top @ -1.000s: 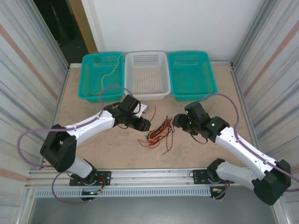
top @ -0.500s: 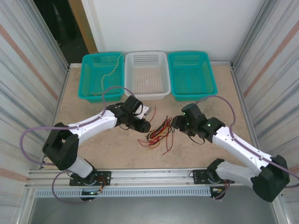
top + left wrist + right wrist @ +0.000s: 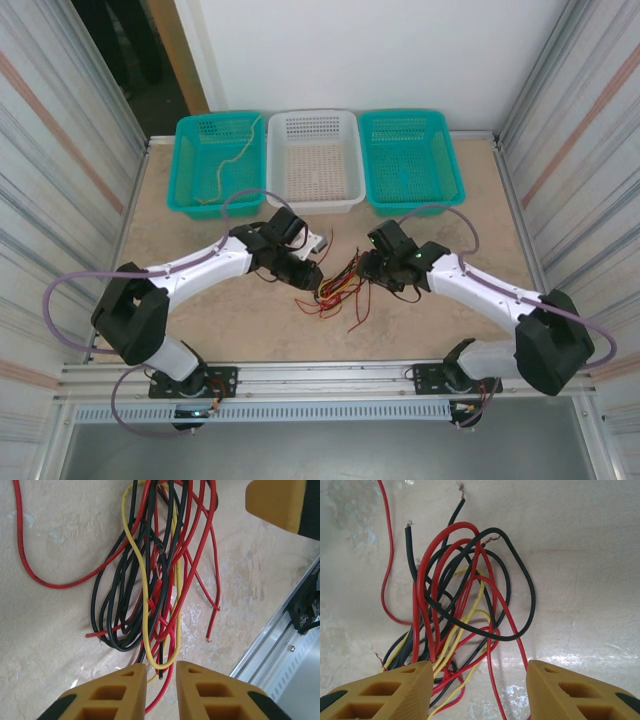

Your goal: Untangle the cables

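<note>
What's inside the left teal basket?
One thin yellowish cable lies on the floor of the left teal basket. The left arm's lilac cable loops over the near right corner, hiding a little there.

I count two yellow-fingered grippers of mine, left gripper [image 3: 161,680] and right gripper [image 3: 480,675]; two teal perforated plastic baskets [image 3: 205,160] [image 3: 410,150]; one white perforated plastic basket [image 3: 313,160]; one pale cord [image 3: 246,149]; one tangle of thin red, yellow and black cables [image 3: 338,285], strands uncountable.

Readable text: none.
Thin red, yellow and black cables [image 3: 336,286]: no printing legible on the sheaths.
Row of three perforated plastic baskets, two teal and one white [image 3: 315,204]: no label legible.
White robot arm casings [image 3: 200,265]: no marking or number legible.
</note>
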`<state>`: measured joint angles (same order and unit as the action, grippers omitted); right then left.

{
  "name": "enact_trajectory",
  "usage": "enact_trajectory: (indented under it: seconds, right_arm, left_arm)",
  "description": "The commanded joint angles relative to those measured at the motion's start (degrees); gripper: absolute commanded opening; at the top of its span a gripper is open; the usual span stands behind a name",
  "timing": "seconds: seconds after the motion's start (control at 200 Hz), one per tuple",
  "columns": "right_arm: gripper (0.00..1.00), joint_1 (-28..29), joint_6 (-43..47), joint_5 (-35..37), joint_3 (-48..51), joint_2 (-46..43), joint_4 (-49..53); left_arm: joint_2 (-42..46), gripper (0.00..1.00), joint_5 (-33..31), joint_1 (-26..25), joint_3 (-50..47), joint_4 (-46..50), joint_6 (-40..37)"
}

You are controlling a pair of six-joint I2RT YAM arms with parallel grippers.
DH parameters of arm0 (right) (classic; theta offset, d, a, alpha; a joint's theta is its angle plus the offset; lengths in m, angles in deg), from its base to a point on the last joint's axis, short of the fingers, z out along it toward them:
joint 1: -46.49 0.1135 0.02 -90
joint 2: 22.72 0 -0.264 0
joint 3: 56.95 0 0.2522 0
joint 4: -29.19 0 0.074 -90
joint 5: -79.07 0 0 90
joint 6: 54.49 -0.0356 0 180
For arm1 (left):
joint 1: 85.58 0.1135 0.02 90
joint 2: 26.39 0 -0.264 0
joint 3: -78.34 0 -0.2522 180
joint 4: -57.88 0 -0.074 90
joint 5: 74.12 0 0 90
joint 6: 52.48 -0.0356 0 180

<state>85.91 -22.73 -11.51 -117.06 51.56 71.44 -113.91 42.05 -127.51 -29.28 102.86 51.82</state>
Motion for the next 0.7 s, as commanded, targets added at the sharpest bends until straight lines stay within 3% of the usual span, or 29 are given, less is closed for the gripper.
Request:
enact_trajectory:
  seconds: [0.0, 0.185, 0.331, 0.691]
  right_arm:
    - [0.51, 0.4, 0.8, -1.3, -3.0, 1.5, 0.2]
    - [0.50, 0.7, 0.8, -1.6, -3.8, 1.6, 0.3]
    - [0.50, 0.8, 0.6, -0.9, -3.7, 0.5, 1.0]
    - [0.50, 0.8, 0.2, -0.6, -2.9, -0.6, 1.2]
  left_arm:
    - [-0.3, 0.19, 1.7, -0.9, -0.2, 1.8, -0.4]
    - [-2.5, 0.13, 2.0, -1.5, 1.5, 0.8, 0.0]
    - [-5.7, 0.18, 1.5, -1.5, 2.4, 0.9, 0.0]
    - [-7.2, 0.19, 2.1, -1.5, 3.3, 0.0, 1.0]
